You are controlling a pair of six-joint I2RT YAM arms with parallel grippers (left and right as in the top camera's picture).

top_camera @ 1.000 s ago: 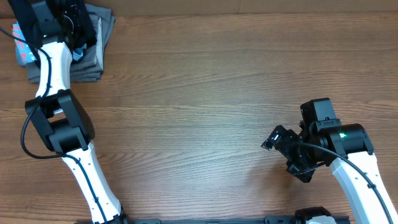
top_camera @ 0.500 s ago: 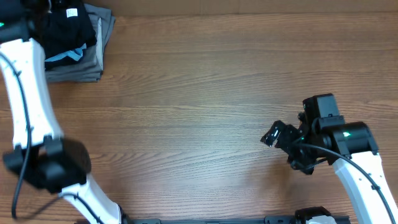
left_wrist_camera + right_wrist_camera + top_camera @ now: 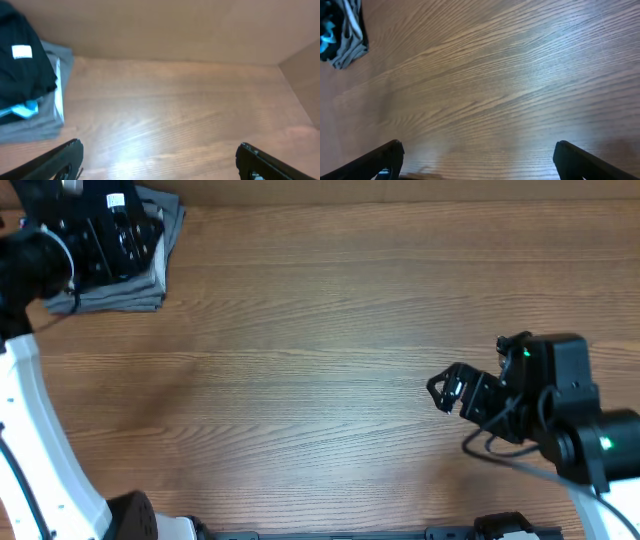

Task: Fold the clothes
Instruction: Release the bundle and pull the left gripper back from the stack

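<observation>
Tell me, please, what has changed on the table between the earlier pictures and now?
The left tool lifted up off the pile and opened fully; it now holds nothing. The right tool rose a little and shifted slightly, and it is open and empty as before. The black shirt stayed on top of the pile in the far left corner.

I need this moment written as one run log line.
left gripper: open, empty | right gripper: open, empty | black T-shirt: on grey garment
</observation>
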